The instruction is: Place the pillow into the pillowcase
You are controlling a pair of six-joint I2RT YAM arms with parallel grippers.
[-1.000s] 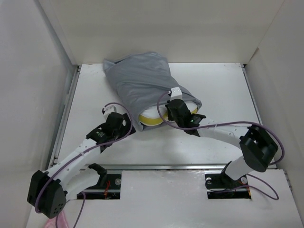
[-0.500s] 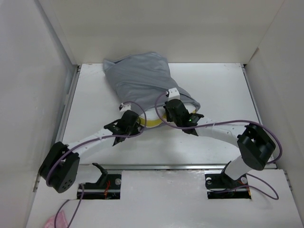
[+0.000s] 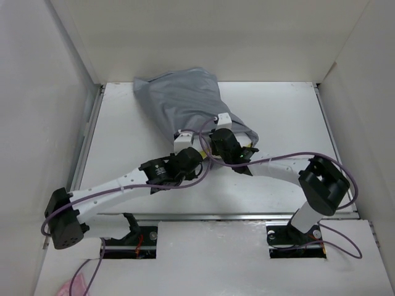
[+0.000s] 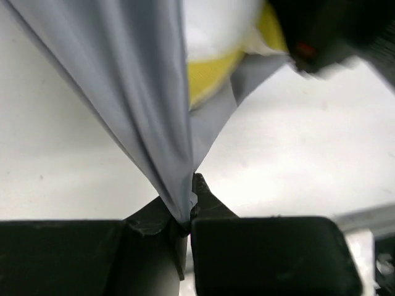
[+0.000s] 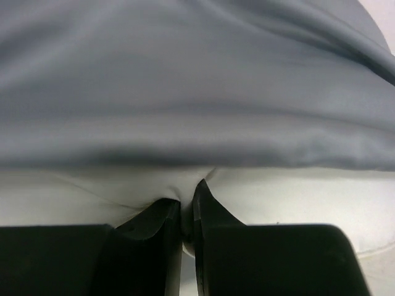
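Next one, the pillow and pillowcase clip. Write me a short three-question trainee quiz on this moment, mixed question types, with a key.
1. True or false: the left gripper is shut on the pillowcase.
2. The right gripper pinches: A the pillowcase, B the pillow, C nothing.
3. Fill in: the pillow's exposed edge band, seen from the left wrist, is ___.

Key: 1 true; 2 B; 3 yellow.

place: robot lab cell | cue: white partition walls [image 3: 216, 37], white table [image 3: 290, 117]
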